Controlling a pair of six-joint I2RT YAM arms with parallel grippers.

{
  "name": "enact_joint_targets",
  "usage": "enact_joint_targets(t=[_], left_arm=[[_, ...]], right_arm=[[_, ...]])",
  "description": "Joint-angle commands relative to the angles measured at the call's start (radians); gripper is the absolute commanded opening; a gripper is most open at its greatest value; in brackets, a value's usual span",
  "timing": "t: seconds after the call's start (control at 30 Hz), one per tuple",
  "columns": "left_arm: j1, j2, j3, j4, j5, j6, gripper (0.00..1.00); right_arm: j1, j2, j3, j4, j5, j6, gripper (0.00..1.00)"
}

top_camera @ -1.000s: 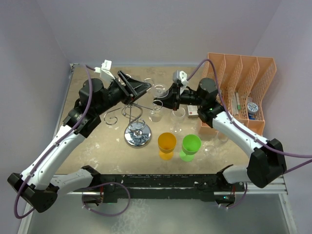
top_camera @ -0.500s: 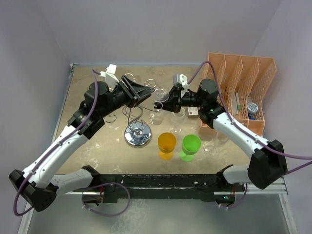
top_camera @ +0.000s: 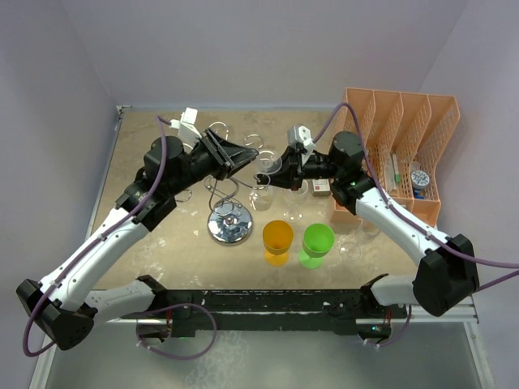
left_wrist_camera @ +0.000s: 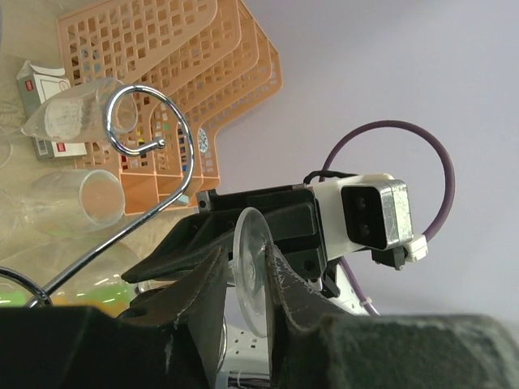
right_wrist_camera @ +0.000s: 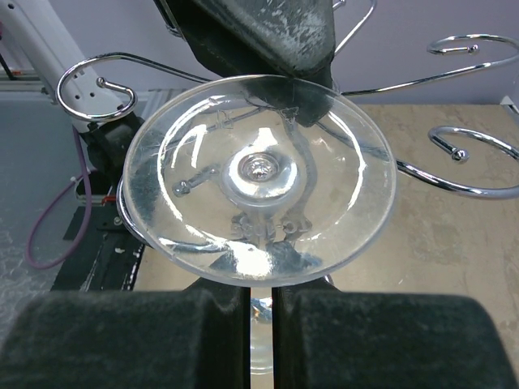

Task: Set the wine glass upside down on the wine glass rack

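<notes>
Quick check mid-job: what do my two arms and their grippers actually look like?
The left arm and right arm match: white links, black joints, and a purple cable looping along each. The left gripper and right gripper have matte black, wedge-shaped fingers. A white-and-silver camera box sits on the wrist.

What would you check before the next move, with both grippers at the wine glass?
1. Is the right gripper shut on the stem of the wine glass: ok.
2. Does the left gripper straddle the glass's foot: ok.
3. Are the left fingers clamped on the foot: not yet.
4. Is the glass clear of the scroll arms of the wine glass rack: cannot tell.
5. Is a scroll arm free: ok.
6. Do the orange cup and green cup stand apart from the rack's base: ok.
</notes>
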Motion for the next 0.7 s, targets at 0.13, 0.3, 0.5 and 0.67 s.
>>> enact_joint_targets(t=[0.13,0.3,0.5,0.67], left_arm=[[-0.023,-0.002,0.001,0.042,0.043,0.018,0.11],[-0.028,-0.014,0.007,0.022,0.036,0.034,0.00],[-0.028,-0.058,0.030,-0.033,-0.027,0.050,0.00],[-0.028,-0.066,0.045,-0.069,-0.056,0.060,0.00]], right_arm=[[0.016,-0.040,0.022,0.040,-0.017,-0.008,0.00],[0.016,-0.038,0.029,0.049,0.006,0.026,0.00],[0.015,-0.062,0.020,-0.030,0.119,0.028,0.35],[0.014,-0.096,-0.003,-0.073,0.262,0.019,0.42]])
